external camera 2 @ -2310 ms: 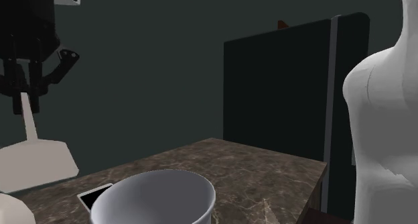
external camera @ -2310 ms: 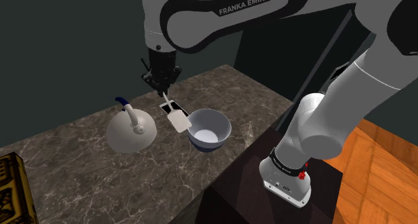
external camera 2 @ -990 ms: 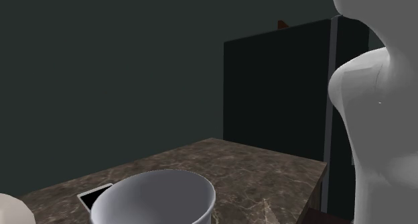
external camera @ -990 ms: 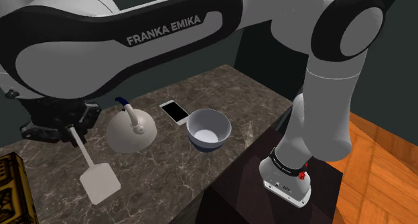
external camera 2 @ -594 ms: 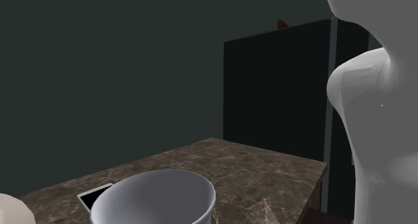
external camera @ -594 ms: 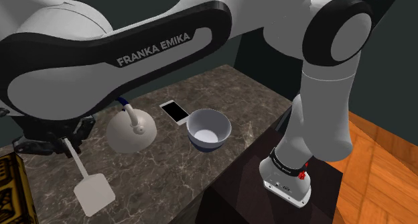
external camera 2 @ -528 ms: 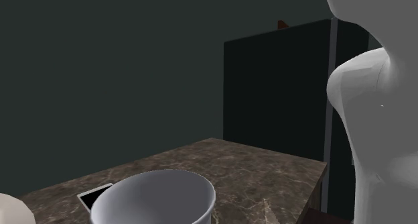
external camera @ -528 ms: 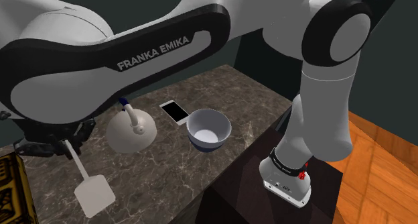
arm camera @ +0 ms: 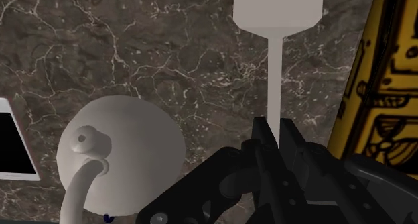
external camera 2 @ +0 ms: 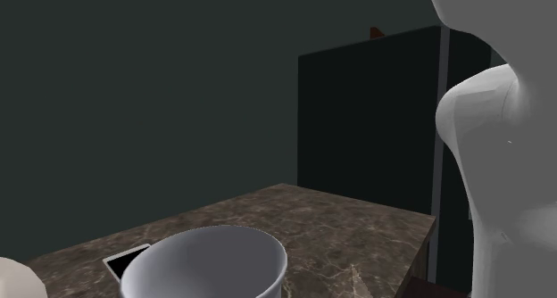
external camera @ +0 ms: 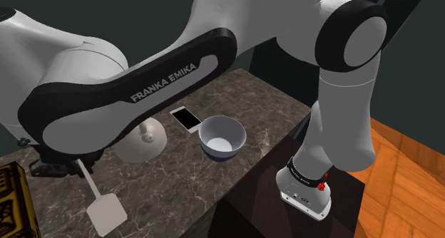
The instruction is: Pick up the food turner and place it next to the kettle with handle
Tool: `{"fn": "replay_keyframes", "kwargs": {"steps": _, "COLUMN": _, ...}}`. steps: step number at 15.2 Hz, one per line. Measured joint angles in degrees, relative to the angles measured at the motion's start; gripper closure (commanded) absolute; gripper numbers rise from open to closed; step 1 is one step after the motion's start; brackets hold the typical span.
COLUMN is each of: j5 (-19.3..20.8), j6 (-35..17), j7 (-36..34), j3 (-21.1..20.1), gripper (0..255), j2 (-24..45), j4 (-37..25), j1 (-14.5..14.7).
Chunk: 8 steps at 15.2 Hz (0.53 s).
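Observation:
The food turner [external camera: 107,213] is pale, with a flat square blade and a thin straight handle. My gripper [external camera: 77,162] is shut on the handle's upper end, largely hidden behind my own arm. The wrist view shows both black fingers [arm camera: 262,141] of the gripper [arm camera: 275,132] clasping the handle, and the turner's blade [arm camera: 278,8] hangs beyond them over the marble counter. The white domed kettle [arm camera: 120,145] with its curved handle sits close beside the gripper. In the shoulder view the kettle [external camera: 146,140] is partly covered by my arm. Whether the blade touches the counter I cannot tell.
A phone [external camera: 187,118] and a white bowl [external camera: 222,137] lie to the kettle's right in the shoulder view. A box with a gold pattern [external camera: 14,201] stands at the counter's left end, close to the turner. The bowl [external camera 2: 210,265] is near in the second exterior view, with a dark cabinet [external camera 2: 393,127] behind.
My gripper has carried the turner from above the phone, past the kettle, to its left in the shoulder view. Over the last half second it sank slightly, and my arm now covers the kettle's handle.

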State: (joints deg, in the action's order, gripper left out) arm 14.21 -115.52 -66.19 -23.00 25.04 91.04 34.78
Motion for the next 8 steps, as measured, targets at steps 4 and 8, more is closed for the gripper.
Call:
{"fn": "replay_keyframes", "kwargs": {"steps": 4, "j5": 0.6, "j6": -2.4, "j7": -0.5, "j3": 0.3, "gripper": 255, "j2": 1.2, "j4": 1.4, "j1": 0.2}}
{"fn": "replay_keyframes", "kwargs": {"steps": 8, "j5": 1.3, "j6": -5.1, "j7": -1.1, "j3": 0.6, "gripper": 255, "j2": 2.2, "j4": 3.1, "j1": 0.2}}
